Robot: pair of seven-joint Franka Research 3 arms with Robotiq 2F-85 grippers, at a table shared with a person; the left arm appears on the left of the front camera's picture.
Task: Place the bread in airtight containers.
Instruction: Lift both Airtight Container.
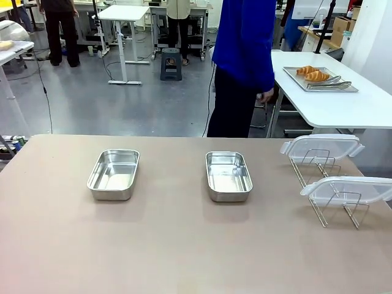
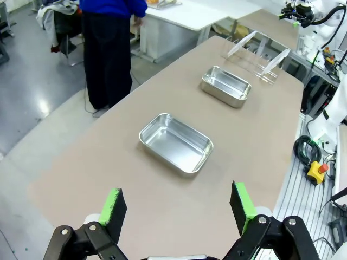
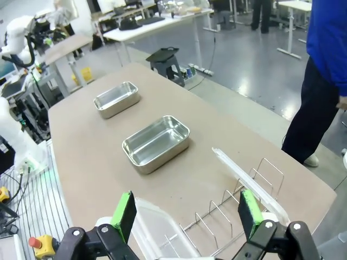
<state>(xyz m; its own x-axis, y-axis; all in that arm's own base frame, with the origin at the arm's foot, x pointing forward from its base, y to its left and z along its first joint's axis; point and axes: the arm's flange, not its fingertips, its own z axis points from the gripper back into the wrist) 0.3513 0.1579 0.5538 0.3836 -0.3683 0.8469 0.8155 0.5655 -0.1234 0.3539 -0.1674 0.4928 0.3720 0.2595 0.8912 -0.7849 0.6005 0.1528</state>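
Two empty steel containers sit on the brown table: the left container and the middle container. Two croissants lie on a steel tray on the white table behind, beside a person in blue. Two clear lids rest on a wire rack at the right. My left gripper hovers open above the table's near end. My right gripper hangs open over the rack.
Tongs lie on the tray next to the croissants. The person stands at the far edge between the two tables with a hand down near the white table. Bare tabletop stretches in front of both containers.
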